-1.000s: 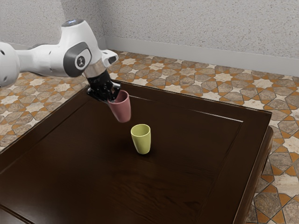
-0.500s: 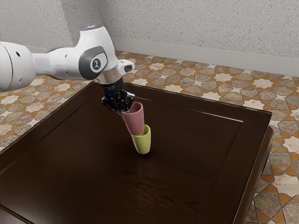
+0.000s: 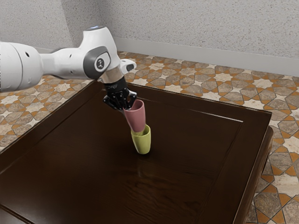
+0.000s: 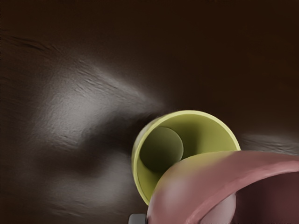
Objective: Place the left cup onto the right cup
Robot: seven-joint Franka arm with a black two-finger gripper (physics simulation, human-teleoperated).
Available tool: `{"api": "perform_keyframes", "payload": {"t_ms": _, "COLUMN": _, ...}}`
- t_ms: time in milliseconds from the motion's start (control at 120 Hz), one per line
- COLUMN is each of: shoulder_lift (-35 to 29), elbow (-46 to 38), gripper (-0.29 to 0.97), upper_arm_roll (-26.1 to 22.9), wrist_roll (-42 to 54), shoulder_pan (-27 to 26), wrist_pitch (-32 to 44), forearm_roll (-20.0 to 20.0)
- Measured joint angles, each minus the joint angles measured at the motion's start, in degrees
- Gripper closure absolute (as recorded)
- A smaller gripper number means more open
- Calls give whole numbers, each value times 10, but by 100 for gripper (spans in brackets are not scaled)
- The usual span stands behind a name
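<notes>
A pink cup [image 3: 135, 117] hangs tilted, its rim pinched by my gripper [image 3: 124, 104], which is shut on it. Its base dips into the mouth of a yellow-green cup [image 3: 142, 140] standing upright near the middle of the dark wooden table [image 3: 84, 177]. In the wrist view the pink cup [image 4: 219, 186] looms blurred just under my hand, partly covering the open mouth of the yellow-green cup [image 4: 187, 135], whose inside bottom still shows.
The table has a raised rim [image 3: 254, 154] around a sunken top. Patterned tile floor [image 3: 224, 79] and a grey wall lie beyond it. My white arm [image 3: 51, 63] comes in from the exterior view's left.
My gripper carried the pink cup toward the exterior view's right and down, from beside the yellow-green cup to its mouth. In the last half second it rose slightly.
</notes>
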Motion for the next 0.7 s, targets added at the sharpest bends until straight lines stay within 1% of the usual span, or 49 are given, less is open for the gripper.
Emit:
{"api": "perform_keyframes", "payload": {"t_ms": 342, "shoulder_lift": 40, "elbow": 31, "gripper": 79, "upper_arm_roll": 0, "wrist_roll": 2, "shoulder_pan": 7, "wrist_pitch": 0, "forearm_roll": -1}}
{"api": "perform_keyframes", "payload": {"t_ms": 700, "shoulder_lift": 56, "elbow": 32, "gripper": 78, "upper_arm_roll": 0, "wrist_roll": 3, "shoulder_pan": 8, "wrist_pitch": 1, "forearm_roll": -8}}
